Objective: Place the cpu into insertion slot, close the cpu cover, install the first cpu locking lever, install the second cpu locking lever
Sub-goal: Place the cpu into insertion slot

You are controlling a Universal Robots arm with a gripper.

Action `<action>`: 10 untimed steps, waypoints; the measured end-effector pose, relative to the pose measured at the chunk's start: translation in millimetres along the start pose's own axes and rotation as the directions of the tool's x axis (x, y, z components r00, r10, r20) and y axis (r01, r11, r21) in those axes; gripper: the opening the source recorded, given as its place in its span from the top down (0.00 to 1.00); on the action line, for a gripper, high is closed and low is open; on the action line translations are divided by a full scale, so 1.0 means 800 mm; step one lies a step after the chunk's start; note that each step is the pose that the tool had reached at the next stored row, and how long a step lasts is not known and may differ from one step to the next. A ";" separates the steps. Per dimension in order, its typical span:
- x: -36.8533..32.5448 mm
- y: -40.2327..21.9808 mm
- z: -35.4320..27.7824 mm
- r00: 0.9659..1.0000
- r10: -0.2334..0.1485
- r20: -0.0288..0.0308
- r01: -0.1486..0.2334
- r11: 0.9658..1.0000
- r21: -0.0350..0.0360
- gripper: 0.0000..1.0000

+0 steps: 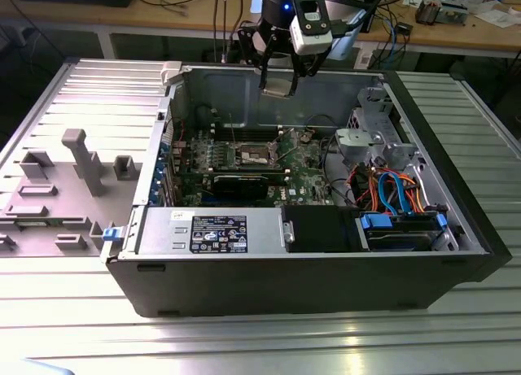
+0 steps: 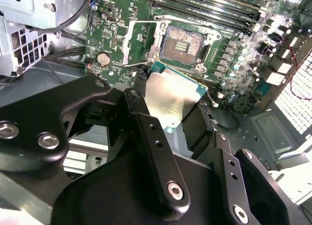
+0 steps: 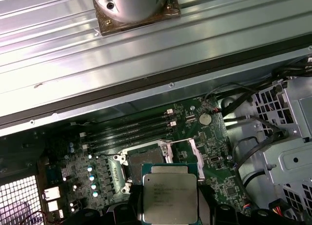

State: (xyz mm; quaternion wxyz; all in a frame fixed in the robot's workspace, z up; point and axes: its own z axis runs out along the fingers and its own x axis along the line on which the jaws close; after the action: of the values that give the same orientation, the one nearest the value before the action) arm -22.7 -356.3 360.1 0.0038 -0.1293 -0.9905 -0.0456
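My gripper hangs above the open computer case, shut on the cpu. The cpu is a flat square chip with a silvery top, pinched at two opposite edges between black fingers. In the first wrist view the cpu hovers just short of the insertion slot, clear of the board. The insertion slot lies bare, its dark pin grid showing. The cpu cover is swung open to one side of it. A thin wire locking lever juts out beside the slot.
Long black memory slots run beside the socket. A grey drive cage and coloured cables fill the case at the exterior view's right. The power supply sits along the near wall. A grey fixture stands at the exterior view's left.
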 end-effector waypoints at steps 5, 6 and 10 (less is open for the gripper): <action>0.0000 0.0000 0.0000 1.000 0.023 0.002 -0.023 1.000 0.000 0.46; 0.0000 0.0000 0.0000 0.999 0.033 0.003 -0.033 0.999 -0.001 0.46; 0.0000 0.0000 0.0001 0.998 0.061 0.005 -0.061 0.998 -0.001 0.46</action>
State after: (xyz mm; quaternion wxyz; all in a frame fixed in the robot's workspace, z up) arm -22.7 -356.3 360.1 0.0024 -0.1595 -0.9861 -0.0457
